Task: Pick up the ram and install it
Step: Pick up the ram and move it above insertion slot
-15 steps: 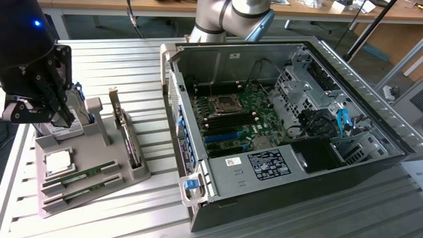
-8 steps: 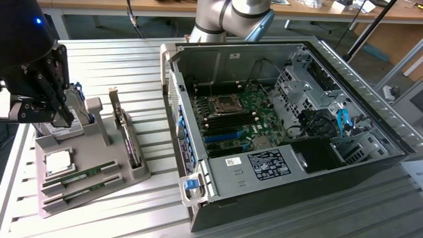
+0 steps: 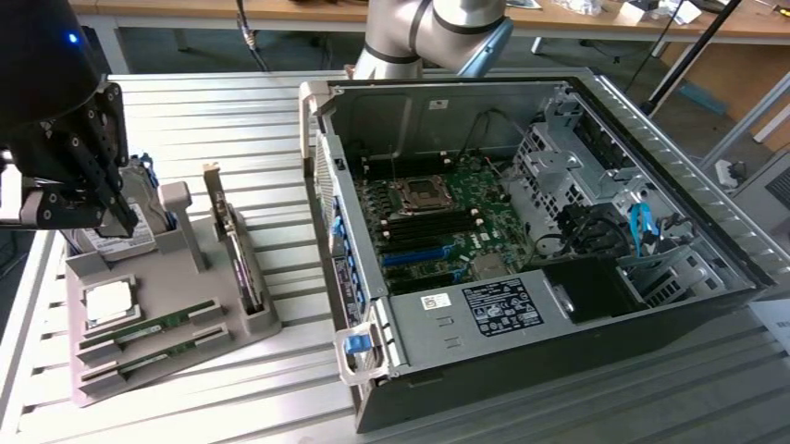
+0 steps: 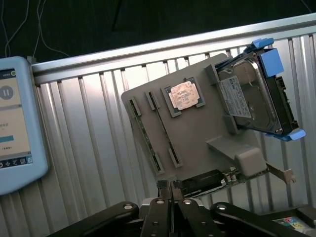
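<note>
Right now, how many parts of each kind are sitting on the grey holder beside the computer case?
ram sticks: 2
processor chip: 1
hard drive: 1
expansion card: 1
Total: 5

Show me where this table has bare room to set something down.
Bare ribbed table shows on the near side of the gray holder and in the narrow strip between it and the open computer. The wrist view adds a free patch between holder and tablet. Crowded: the holder, full of parts, and the computer's inside.
</note>
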